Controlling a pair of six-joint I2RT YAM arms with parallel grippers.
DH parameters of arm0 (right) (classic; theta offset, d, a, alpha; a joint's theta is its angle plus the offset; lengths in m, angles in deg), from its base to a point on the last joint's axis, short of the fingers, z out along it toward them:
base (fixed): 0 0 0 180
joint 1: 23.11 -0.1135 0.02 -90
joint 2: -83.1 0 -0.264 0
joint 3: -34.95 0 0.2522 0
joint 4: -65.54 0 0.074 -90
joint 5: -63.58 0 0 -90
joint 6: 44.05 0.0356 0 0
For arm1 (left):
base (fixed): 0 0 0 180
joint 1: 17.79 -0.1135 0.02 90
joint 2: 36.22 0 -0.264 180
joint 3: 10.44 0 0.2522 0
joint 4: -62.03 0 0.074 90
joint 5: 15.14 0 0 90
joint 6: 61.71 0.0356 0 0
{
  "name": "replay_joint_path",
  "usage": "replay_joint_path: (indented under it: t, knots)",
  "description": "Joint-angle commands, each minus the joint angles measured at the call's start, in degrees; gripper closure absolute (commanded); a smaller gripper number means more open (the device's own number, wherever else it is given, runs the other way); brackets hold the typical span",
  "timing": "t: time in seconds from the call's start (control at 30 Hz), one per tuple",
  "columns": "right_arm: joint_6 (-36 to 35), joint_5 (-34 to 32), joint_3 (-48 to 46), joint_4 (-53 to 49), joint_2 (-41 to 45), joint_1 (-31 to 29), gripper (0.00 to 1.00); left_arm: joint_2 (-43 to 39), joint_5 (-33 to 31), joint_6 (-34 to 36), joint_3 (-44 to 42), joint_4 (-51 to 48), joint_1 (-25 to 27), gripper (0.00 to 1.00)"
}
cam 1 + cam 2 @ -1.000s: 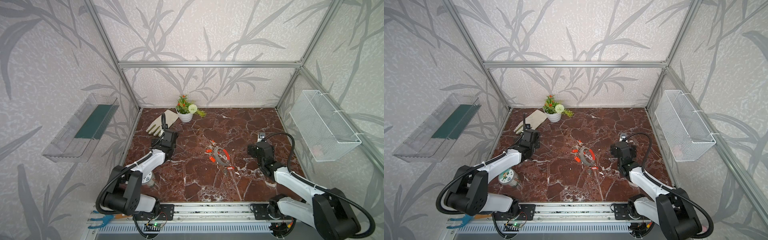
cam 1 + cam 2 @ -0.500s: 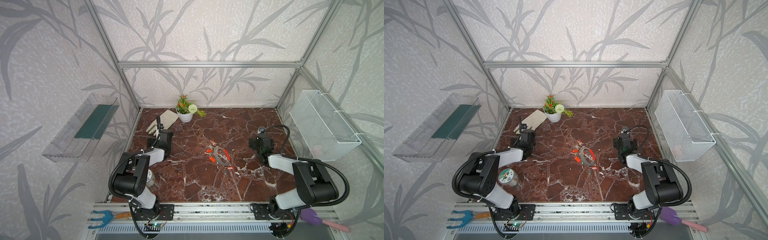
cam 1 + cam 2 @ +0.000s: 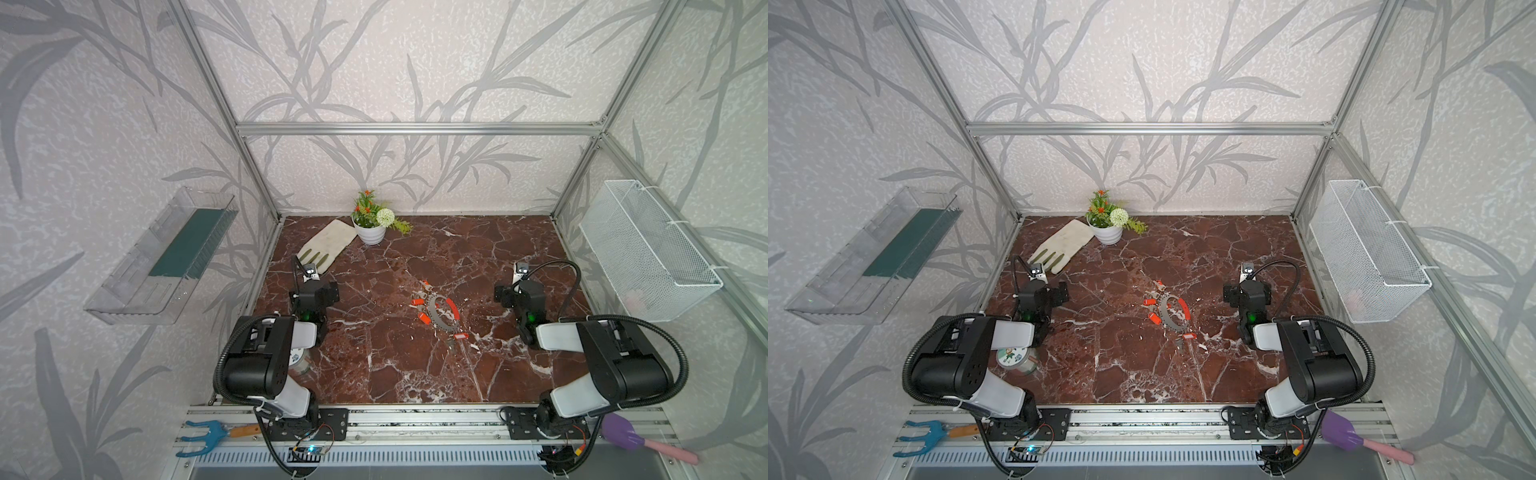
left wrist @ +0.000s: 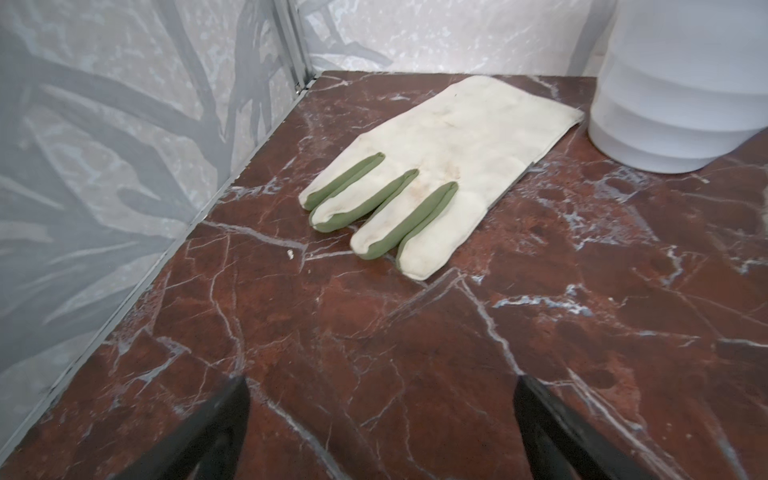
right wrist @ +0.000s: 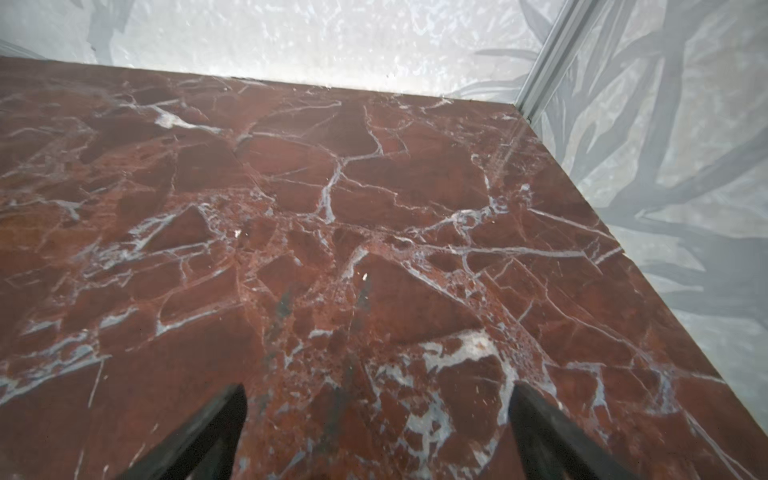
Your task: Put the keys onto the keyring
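The keyring [image 3: 440, 311] [image 3: 1168, 312], a grey hoop with a red sleeve [image 3: 452, 308], lies flat in the middle of the marble table in both top views. Several keys with red-orange tags [image 3: 424, 318] [image 3: 1154, 318] lie loose around it, one [image 3: 460, 336] just in front of it. My left gripper [image 3: 314, 287] [image 4: 382, 380] stands open and empty, far left of the keys, pointing at the glove. My right gripper [image 3: 519, 291] [image 5: 378, 388] is open and empty over bare marble, right of the keyring. Neither wrist view shows the keys or the keyring.
A white and green glove [image 3: 328, 247] [image 4: 436, 166] and a white plant pot [image 3: 371, 233] [image 4: 673, 104] sit at the back left. A round tin [image 3: 1013, 359] lies under the left arm. A wire basket [image 3: 648, 253] hangs on the right wall, a clear shelf [image 3: 166, 257] on the left.
Both arms have folded back, their elbows drawn in over their bases. Both grippers stay open. The keys and keyring have not moved.
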Motion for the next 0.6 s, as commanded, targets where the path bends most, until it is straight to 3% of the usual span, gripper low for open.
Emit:
replay_joint_path:
  t: [0.0,0.1,0.57]
  knots:
    - [-1.5,3.7,-0.8,6.7,-0.6,0.4,0.01,0.0,2.3,0.4,-0.1,4.7,-0.4,0.01]
    - [-1.7,4.5,0.8,3.1,-0.4,0.6,0.01,0.0,2.3,0.4,-0.1,4.9,-0.4,0.01]
    - [-2.0,4.9,0.2,5.4,-1.0,0.6,0.01,0.3,2.3,0.5,-0.3,5.8,-0.3,0.01]
